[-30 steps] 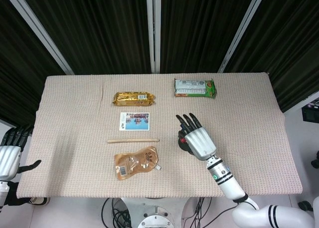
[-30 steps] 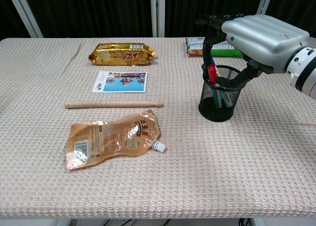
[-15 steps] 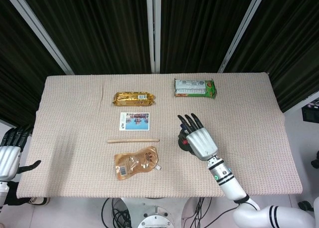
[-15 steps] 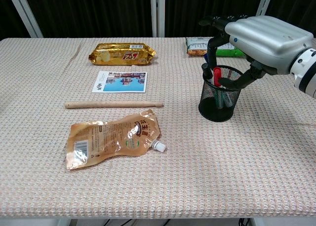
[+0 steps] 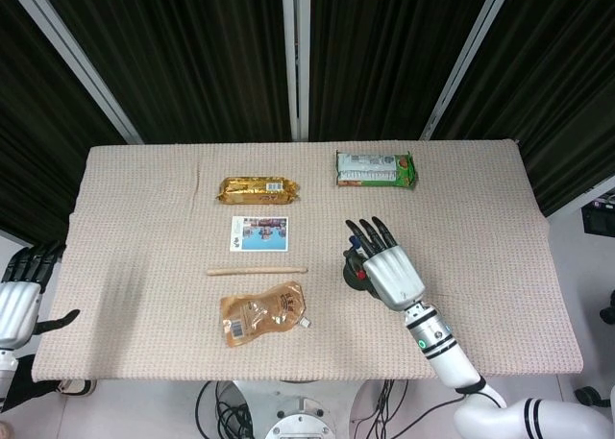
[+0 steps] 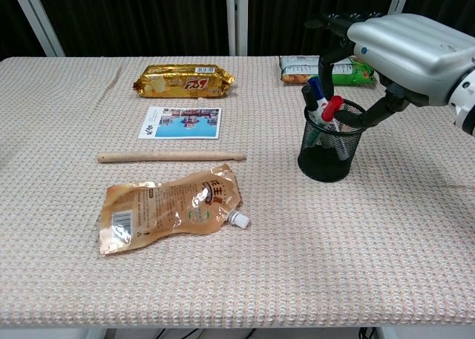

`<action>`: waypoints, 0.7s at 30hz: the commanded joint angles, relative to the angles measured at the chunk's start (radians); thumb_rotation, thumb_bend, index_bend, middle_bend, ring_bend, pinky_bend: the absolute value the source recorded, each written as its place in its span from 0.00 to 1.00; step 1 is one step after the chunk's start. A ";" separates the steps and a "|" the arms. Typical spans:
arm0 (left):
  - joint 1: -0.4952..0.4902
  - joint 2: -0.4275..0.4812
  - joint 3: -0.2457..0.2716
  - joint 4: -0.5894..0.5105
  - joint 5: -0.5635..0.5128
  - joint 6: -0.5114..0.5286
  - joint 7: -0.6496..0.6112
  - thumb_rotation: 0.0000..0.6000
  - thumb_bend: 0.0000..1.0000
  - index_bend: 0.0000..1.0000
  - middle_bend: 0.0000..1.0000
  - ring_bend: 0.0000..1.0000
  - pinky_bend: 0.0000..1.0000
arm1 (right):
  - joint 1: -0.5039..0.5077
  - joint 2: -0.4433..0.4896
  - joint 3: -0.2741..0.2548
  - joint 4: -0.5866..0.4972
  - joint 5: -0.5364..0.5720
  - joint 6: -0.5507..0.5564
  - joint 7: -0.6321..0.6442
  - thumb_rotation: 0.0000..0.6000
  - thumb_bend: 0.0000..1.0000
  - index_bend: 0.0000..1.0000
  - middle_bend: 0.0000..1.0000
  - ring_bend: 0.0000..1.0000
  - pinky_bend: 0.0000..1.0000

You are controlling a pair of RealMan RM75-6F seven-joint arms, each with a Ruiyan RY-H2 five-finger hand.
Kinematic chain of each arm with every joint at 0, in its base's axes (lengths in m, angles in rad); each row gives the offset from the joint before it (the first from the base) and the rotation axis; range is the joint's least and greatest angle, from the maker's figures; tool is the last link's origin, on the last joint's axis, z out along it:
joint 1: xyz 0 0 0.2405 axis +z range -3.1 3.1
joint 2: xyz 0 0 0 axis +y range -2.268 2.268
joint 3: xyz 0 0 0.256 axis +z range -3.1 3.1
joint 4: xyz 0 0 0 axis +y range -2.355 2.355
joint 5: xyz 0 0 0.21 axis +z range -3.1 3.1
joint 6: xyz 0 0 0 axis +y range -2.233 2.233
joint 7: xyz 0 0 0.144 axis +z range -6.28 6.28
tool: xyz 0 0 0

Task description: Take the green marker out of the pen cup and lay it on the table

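Lifting my right hand (image 6: 404, 46) a little has bared the markers in the pen cup (image 6: 329, 147); its fingers hang spread, holding nothing, while the green marker (image 6: 312, 135) leans inside.

The pen cup (image 6: 331, 150) is black mesh, holding red-, blue- and black-capped markers (image 6: 320, 106). The tablecloth (image 6: 371, 235) is beige, woven. The right hand (image 6: 404, 46) is silver with black fingers.
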 commanded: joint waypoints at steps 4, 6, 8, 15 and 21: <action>0.000 0.005 0.001 -0.008 0.005 0.003 0.004 1.00 0.13 0.04 0.00 0.00 0.00 | -0.032 0.065 -0.009 -0.071 -0.077 0.068 0.067 1.00 0.31 0.67 0.01 0.00 0.00; 0.000 0.006 0.002 -0.011 0.007 0.002 0.006 1.00 0.13 0.04 0.00 0.00 0.00 | -0.050 0.097 -0.012 -0.099 -0.108 0.104 0.097 1.00 0.31 0.68 0.01 0.00 0.00; -0.001 0.007 0.003 -0.015 0.009 0.001 0.010 1.00 0.13 0.04 0.00 0.00 0.00 | -0.074 0.139 -0.013 -0.127 -0.142 0.149 0.133 1.00 0.31 0.69 0.01 0.00 0.00; -0.006 0.005 0.005 -0.028 0.014 -0.004 0.030 1.00 0.13 0.04 0.00 0.00 0.00 | -0.152 0.283 0.020 -0.179 -0.178 0.282 0.244 1.00 0.31 0.70 0.02 0.00 0.00; -0.011 0.005 0.005 -0.043 0.016 -0.010 0.052 1.00 0.13 0.04 0.00 0.00 0.00 | -0.194 0.333 0.069 -0.093 -0.081 0.320 0.275 1.00 0.31 0.70 0.02 0.00 0.00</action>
